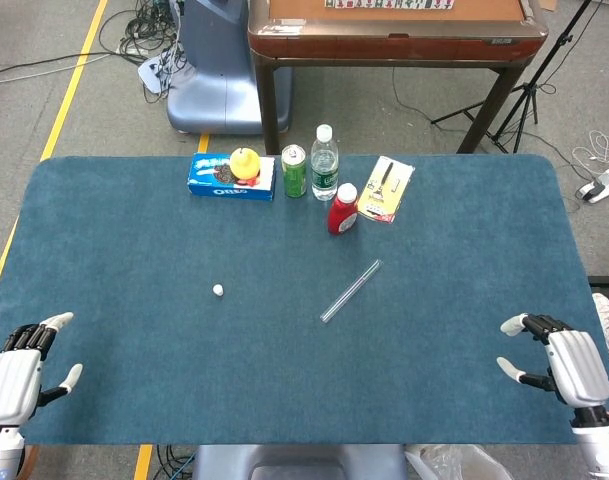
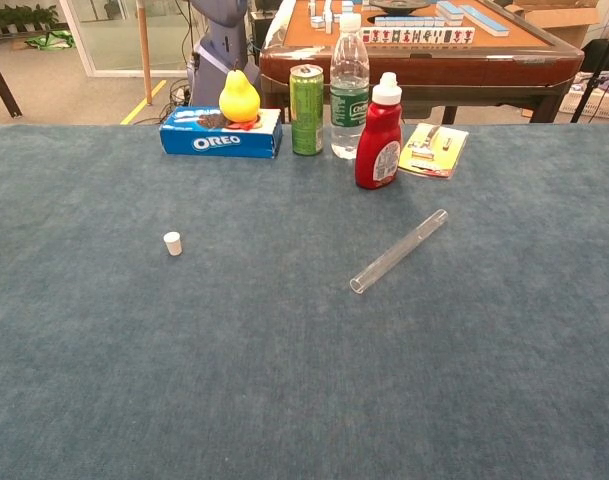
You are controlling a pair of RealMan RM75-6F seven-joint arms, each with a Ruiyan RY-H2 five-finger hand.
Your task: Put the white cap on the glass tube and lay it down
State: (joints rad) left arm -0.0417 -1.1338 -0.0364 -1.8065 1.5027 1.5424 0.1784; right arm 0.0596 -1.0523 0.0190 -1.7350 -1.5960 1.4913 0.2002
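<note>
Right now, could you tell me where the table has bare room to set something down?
The near half is bare, from the cap and tube down to the left hand and right hand. Both far corners are free. The back middle is crowded: Oreo box, can, bottles.

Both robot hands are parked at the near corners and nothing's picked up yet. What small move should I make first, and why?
Probably reach the right robot hand toward the glass tube. It lies flat and uncapped right of centre, nearer that hand, and the white cap sits apart to its left, on the left robot hand's side. Both hands are open and hold nothing.
</note>
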